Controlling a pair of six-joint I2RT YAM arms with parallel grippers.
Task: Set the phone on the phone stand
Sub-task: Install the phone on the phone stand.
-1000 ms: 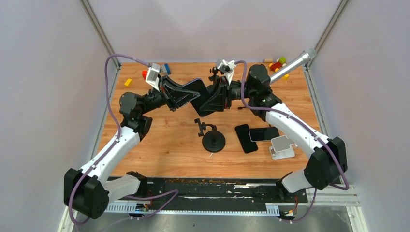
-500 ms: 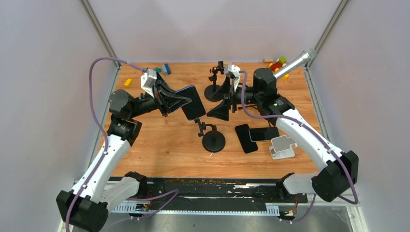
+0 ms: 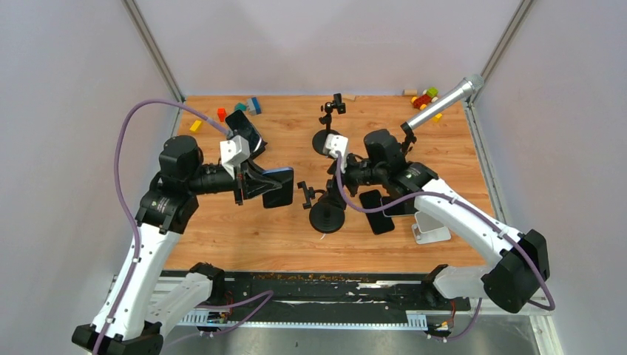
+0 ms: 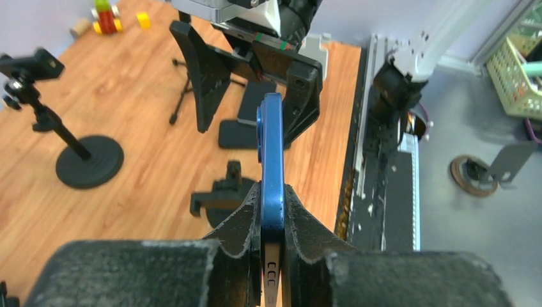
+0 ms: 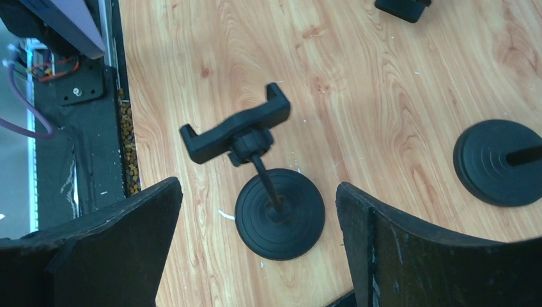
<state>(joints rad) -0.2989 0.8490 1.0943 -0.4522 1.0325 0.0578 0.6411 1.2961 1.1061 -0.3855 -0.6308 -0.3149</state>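
You've got no readable marks in the left wrist view, only small dark openings. They sit on a light tan strip (image 4: 271,272) at the btm of the frame, pinched in the left end effector (image 4: 271,188), right below the blue edge of the phone (image 4: 271,147). There's a fainter row under it, too small to make out. Can't tell if that strip is part of the phone's own body or sth separate. Top & right wrist views: no lettering, nos. or logos legible at this res.
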